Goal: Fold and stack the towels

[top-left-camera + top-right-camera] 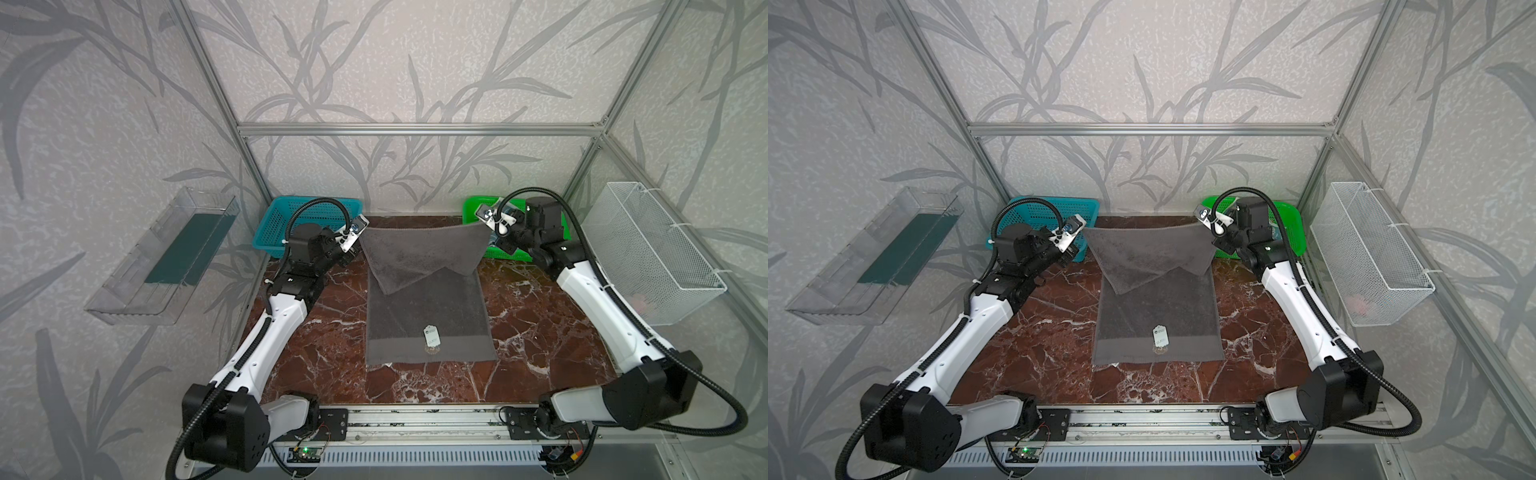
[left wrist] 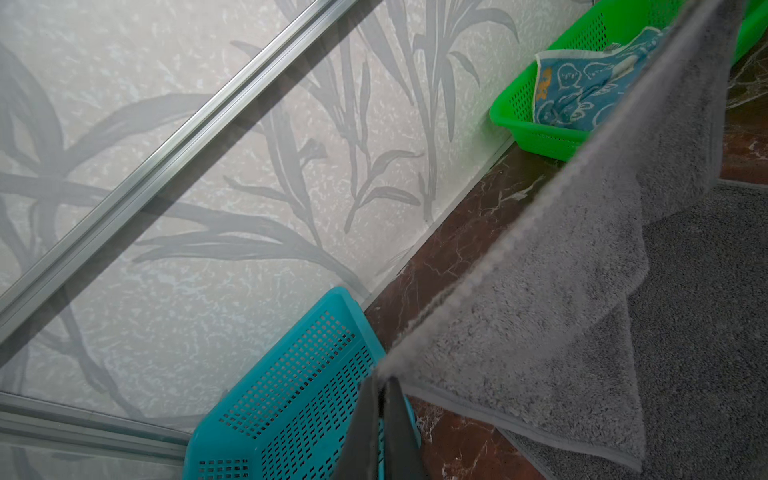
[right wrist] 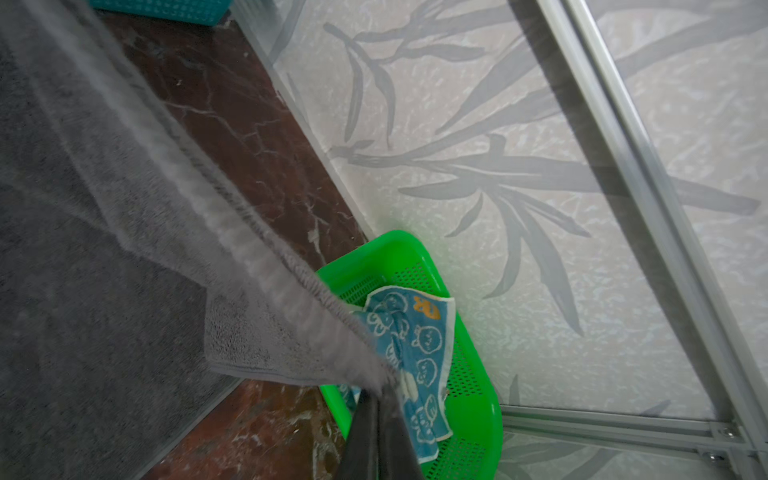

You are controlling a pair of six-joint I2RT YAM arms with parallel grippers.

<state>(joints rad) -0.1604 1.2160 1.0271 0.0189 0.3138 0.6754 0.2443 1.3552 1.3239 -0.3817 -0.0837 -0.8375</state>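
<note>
The large plain dark grey terry towel [image 1: 428, 307] lies lengthwise down the middle of the red-brown marble bench [image 1: 316, 353]. Its near half is flat, running toward 6 o'clock, with a white paper tag [image 1: 431, 336] lying on it. Its far edge, at 12 o'clock, is raised off the bench and stretched between the two arms.

The left gripper [image 2: 380, 380] is pinched closed on the far corner at about 11 o'clock. The right gripper [image 3: 380, 392] is clamped on the other far corner at about 1 o'clock. Between them the cloth sags into hanging flaps.

A small teal-blue and cream bunny-printed towel [image 3: 415, 353] lies crumpled in the bright green perforated plastic basket [image 3: 469, 374] at 1 o'clock. A teal perforated plastic basket [image 1: 282, 220] sits at 11 o'clock.

The grey towel looks thick, soft and limp, with no stiffness of its own, so it will likely droop wherever it is unsupported. Its pile probably grips the bench rather than sliding. The hemmed corners seem the best places to hold, since the hem gives the fingers a firmer ridge. Keeping the raised edge taut should help it land square on the near edge at 6 o'clock. The loose tag may get trapped inside the fold.
</note>
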